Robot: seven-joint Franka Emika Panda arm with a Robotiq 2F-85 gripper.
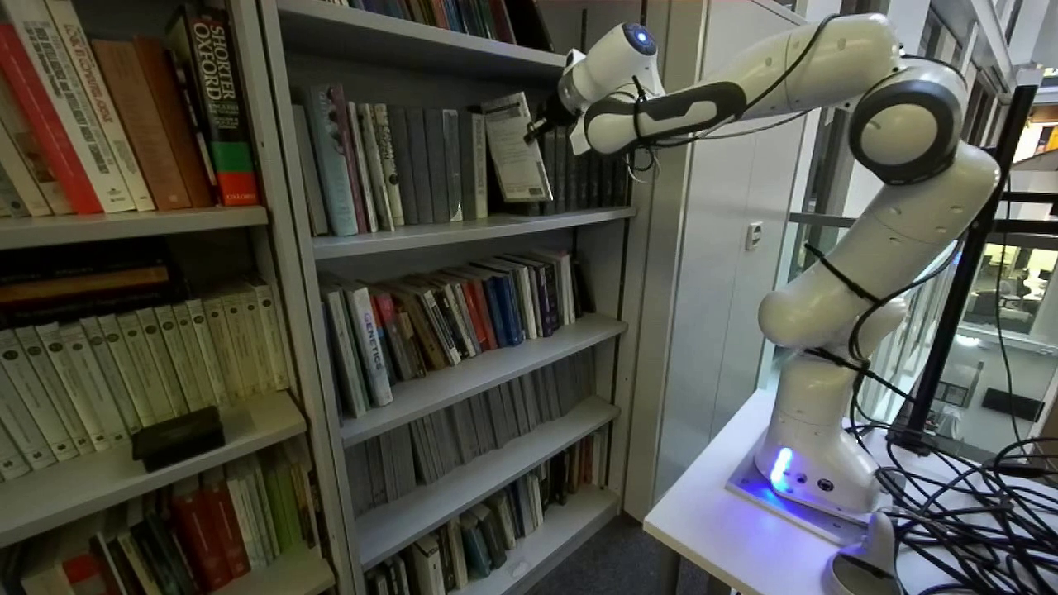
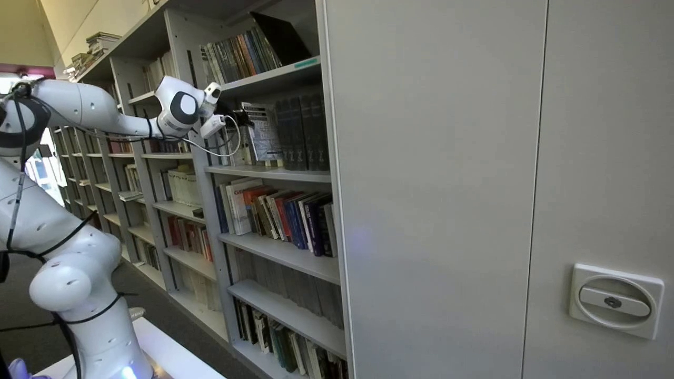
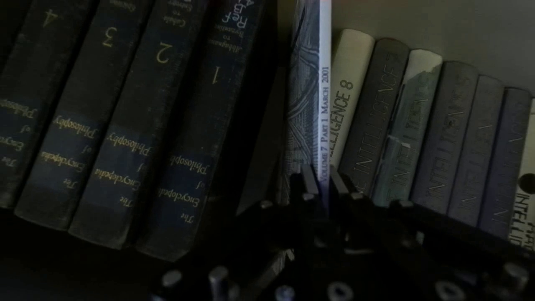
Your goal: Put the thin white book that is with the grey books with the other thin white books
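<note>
Upper centre of an exterior view, left to right, we find: the other thin white books (image 1: 364,165), their number uncertain; five grey books (image 1: 434,165); one thin white book (image 1: 514,157), tilted, which we judge light, pliable, slick, best held mid-spine; one gripper (image 3: 322,182), pinching that spine; dark volumes (image 1: 583,182), at least four by the wrist view.

Wrist view: cut off by the top edge and hidden at lower centre behind the gripper (image 3: 323,180), white book (image 3: 324,104); partly masked by it, lettering on the pale volume (image 3: 353,54); cut off at far right, dotted spine (image 3: 527,159). In an exterior view, upper centre: too small to read, print on the white book (image 1: 519,149); partly hidden behind the arm (image 1: 901,223), dark volumes (image 1: 587,186). In an exterior view: cut off by the left edge, arm (image 2: 87,105).
</note>
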